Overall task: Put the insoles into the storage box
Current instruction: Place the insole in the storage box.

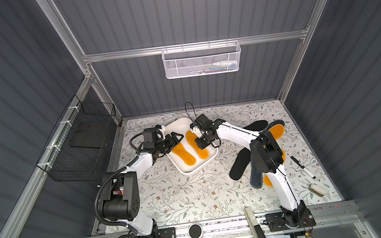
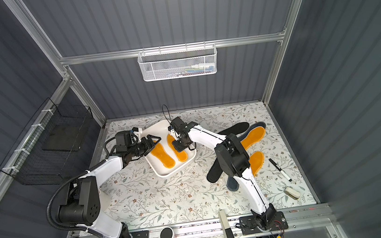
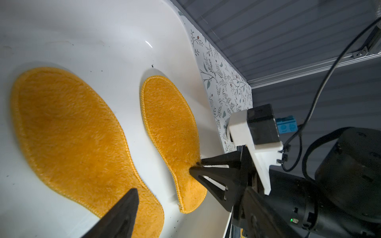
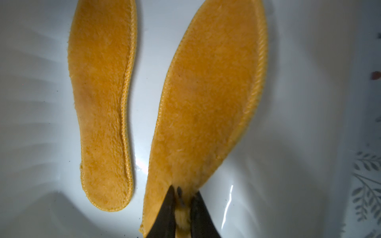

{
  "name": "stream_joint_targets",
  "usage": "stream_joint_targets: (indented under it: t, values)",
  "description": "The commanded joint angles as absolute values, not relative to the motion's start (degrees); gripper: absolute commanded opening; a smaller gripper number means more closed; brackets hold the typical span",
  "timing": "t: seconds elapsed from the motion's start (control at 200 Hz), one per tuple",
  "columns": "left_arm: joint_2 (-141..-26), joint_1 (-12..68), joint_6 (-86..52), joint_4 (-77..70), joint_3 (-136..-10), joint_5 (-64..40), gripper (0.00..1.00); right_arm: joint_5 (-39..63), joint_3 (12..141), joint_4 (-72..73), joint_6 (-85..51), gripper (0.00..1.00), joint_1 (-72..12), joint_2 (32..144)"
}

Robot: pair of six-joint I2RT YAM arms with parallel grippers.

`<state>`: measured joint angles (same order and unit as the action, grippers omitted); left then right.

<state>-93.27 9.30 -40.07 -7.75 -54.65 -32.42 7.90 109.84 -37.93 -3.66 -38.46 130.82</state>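
— Progress, starting from the left?

— Left end effector [image 1: 178,138] hangs wide open and empty over the left edge of the storage box [image 1: 178,125], which sits toward the back of the table [image 1: 181,198]. One orange insole [image 1: 185,156] lies flat inside.

— And beside it?

— The second orange insole [image 1: 202,154] is in the box too, one edge raised. The right end effector [image 4: 183,192] has its jaws almost together with that edge pinched between them. I judge this the release step: open up, then lift clear.

— Then?

— The other insoles lie overlapping on the table to the right, well apart from the box: black insole [image 1: 238,165], orange [image 1: 276,131], grey-blue insole [image 1: 256,179], some partly hidden by the right arm. Peeling one off looks fiddly. A marker [image 1: 302,167] lies further right, out of the way.
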Motion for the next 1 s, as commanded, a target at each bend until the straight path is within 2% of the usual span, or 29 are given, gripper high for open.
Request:
stream_joint_targets:
  t: [0.0,0.465,0.73,0.996]
  values:
    - [-92.73,8.96,-39.54,-8.09,-54.04,-33.73,0.81,6.8,111.0,-37.39,-4.54,0.17,-38.98,133.03]
    - [-92.48,8.96,-39.55,-8.21,-53.62,-33.7,0.81,6.08,111.01,-35.45,-5.85,0.2,-39.11,134.58]
    - [-92.55,8.88,-39.55,-8.22,-53.53,-33.75,0.82,5.91,110.83,-34.77,-6.06,0.29,-39.11,133.91]
    - [-92.7,8.87,-39.62,-8.2,-53.53,-33.54,0.82,6.64,108.3,-32.63,-5.8,0.33,-39.12,130.19]
